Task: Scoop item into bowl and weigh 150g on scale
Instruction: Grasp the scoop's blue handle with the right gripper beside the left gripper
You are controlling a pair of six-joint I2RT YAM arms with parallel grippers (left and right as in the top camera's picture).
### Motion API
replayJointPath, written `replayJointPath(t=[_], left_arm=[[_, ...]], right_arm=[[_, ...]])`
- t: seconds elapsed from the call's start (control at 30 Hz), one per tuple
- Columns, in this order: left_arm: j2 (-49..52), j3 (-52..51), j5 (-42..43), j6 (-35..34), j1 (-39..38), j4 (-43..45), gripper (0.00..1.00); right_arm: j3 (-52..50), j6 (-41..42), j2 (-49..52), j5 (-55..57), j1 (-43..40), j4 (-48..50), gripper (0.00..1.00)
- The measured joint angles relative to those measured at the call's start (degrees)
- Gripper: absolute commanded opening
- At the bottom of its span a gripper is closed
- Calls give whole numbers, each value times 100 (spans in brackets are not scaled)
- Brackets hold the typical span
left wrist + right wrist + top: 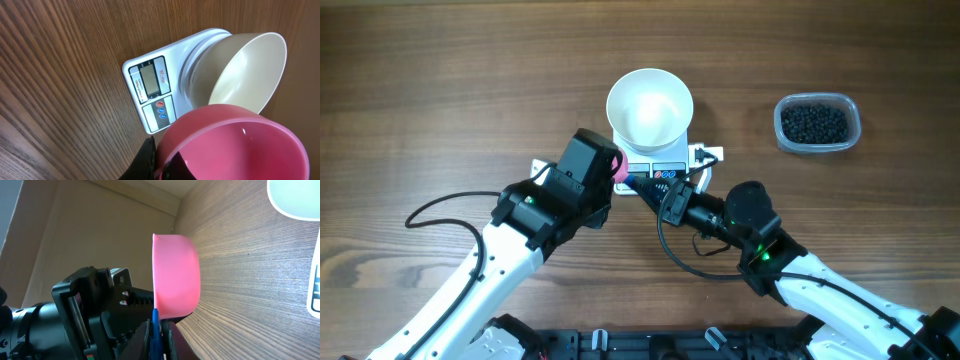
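Seemingly for a handover, the left hand [611, 176] pinches the empty pink scoop [235, 145] while the right hand [157, 342] flanks its handle [154, 325], grip unclear.

Overhead: small pink plastic scoop [618, 166] mostly buried under left arm [560, 195]; white rectangular kitchen scale [665, 172] mostly under round white bowl [650, 110], display too small to read. Left wrist: scoop cropped bottom/right. Right wrist: bowl, scale cropped at the edge.
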Motion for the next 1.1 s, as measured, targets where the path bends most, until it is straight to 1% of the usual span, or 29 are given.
replayJointPath(t=[0.07,0.1,0.5,0.6,0.7,0.9,0.97,1.0,1.1], left_arm=[[0,0,0,0,0,0,4],[0,0,0,0,0,0,4],[0,0,0,0,0,-22,4],[0,0,0,0,0,-24,4],[0,0,0,0,0,-28,4],[0,0,0,0,0,-37,4],[0,0,0,2,0,-42,4],[0,0,0,2,0,-42,4],[0,0,0,0,0,-42,4]], right_arm=[[0,4,0,0,0,0,6],[0,17,0,0,0,-2,5],[-2,13,4,-59,0,-15,5],[-2,15,4,-66,0,-17,9],[-2,15,4,-83,0,-17,10],[-2,15,4,-101,0,-17,9],[-2,15,4,-107,-2,-17,7],[-2,15,4,-109,-2,-17,5],[-2,4,4,-109,-2,-22,4]])
